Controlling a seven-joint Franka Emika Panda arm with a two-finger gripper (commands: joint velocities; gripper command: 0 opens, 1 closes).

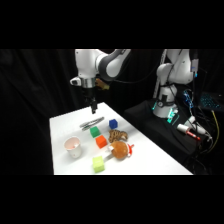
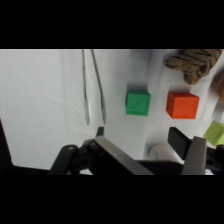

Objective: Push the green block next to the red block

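1. In the side view we see the cup [image 1: 73, 146] near the table's [image 1: 150, 150] left edge, and the tongs [image 1: 92, 122] toward the far end, just below the gripper [image 1: 93, 108], which hangs above that far end.
2. Next comes the green block [image 1: 94, 132], just nearer than the tongs, and close beside it, toward the near edge, the red block [image 1: 101, 142]; a narrow strip of table shows between them.
3. In the wrist view we read the same row: tongs [image 2: 94, 85], green block [image 2: 137, 102], red block [image 2: 182, 105], apart but close.
4. We judge that the push must run from the tongs' side, along the line through both blocks.
5. The gripper [image 2: 145, 150] stands open; it holds nothing we can see.
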